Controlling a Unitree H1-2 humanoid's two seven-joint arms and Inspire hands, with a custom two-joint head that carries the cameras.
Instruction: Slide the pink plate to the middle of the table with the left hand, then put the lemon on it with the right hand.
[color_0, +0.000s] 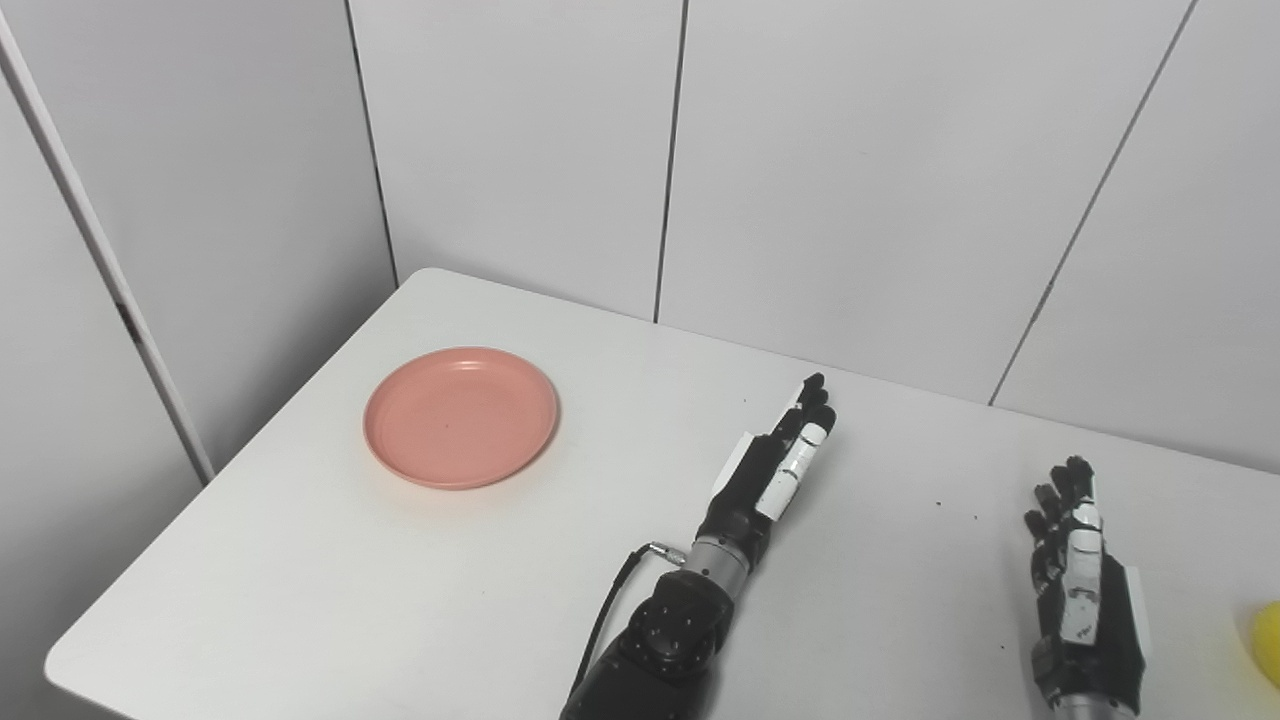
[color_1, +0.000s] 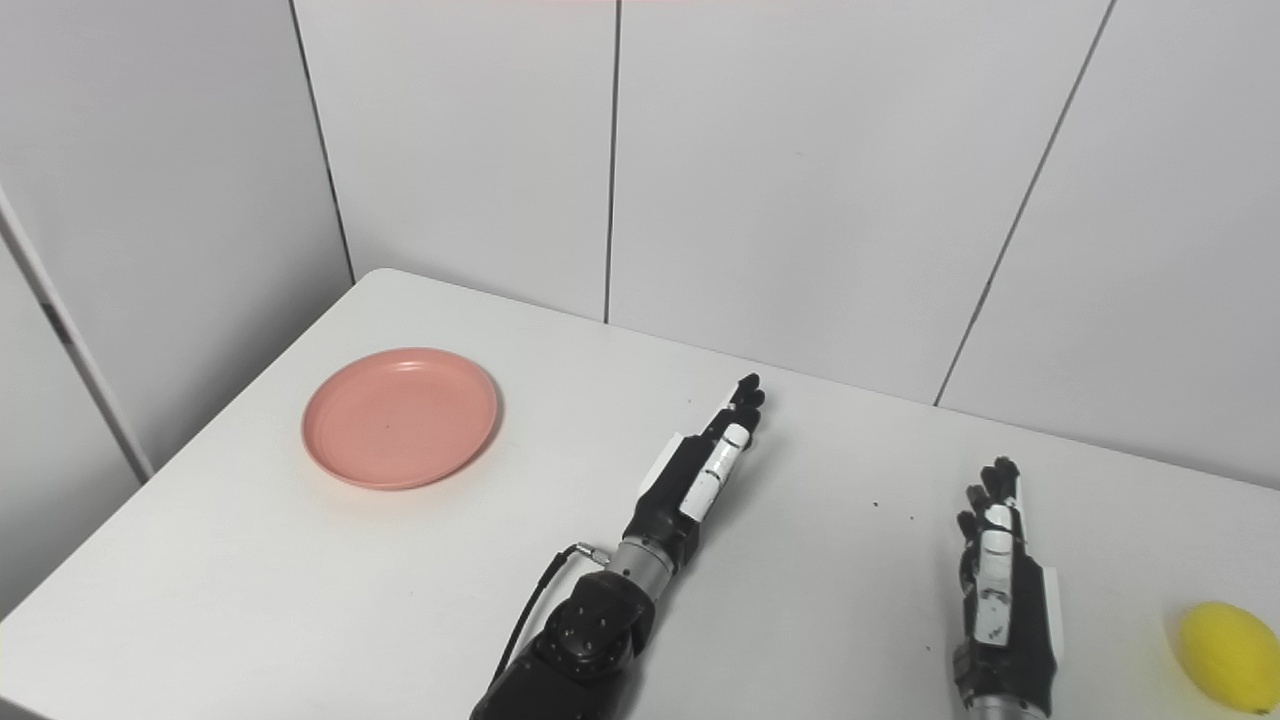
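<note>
Pink plate (color_0: 460, 416) sits left of centre on the white worktop (color_0: 300, 580); left hand (color_0: 775, 462) at centre, fingers straight, empty; right hand (color_1: 1000, 580) lower right, fingers extended, empty; lemon (color_1: 1228, 656) at the bottom-right edge.

Pink plate (color_1: 400, 417) lies far left; left hand (color_1: 700, 470) and right hand (color_1: 997, 575) open; lemon (color_1: 1227, 656) far right.
</note>
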